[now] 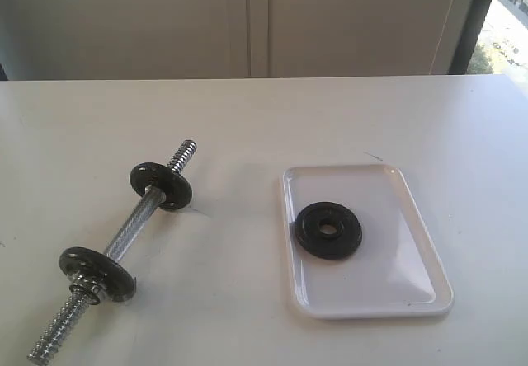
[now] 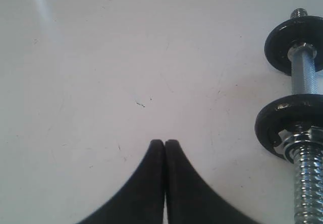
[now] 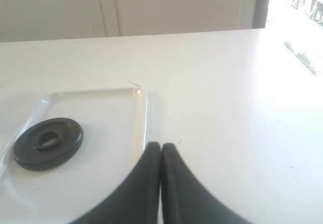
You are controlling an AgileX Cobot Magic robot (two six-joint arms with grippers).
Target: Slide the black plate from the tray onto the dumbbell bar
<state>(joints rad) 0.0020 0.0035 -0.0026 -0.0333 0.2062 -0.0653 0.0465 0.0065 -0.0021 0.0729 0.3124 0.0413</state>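
So nothing's really started, as far as I can tell. The small round black metal plate (image 1: 309, 232) lies flat in the glossy white rectangular plastic tray (image 1: 396, 242), roughly mid-tray, with nothing touching it. The short chrome steel dumbbell bar (image 1: 136, 222) lies on the white desk (image 1: 247, 119) well apart from the tray, and it already carries two matching black discs (image 1: 161, 186).

The right fingers (image 3: 174, 178) are pressed together with nothing between them. Their tips are right by the tray's rim, and the plate (image 3: 68, 139) is out ahead of them and off to one side, not close. The left fingers (image 2: 151, 178) are closed on nothing too, with bare desk straight ahead of their tips. The bar (image 2: 304, 75) lies off to their side, well clear, running roughly the way they point.

My read is that this is the reach-for-the-plate step. The right fingers will need to spread, travel over the plate and pinch it by the rim or through the centre hole. That looks fiddly, since the plate lies flat and low inside the tray wall. After that the hole has to line up with a threaded end of the bar. A round bar could roll, so I'd guess the left fingers should steady it first.
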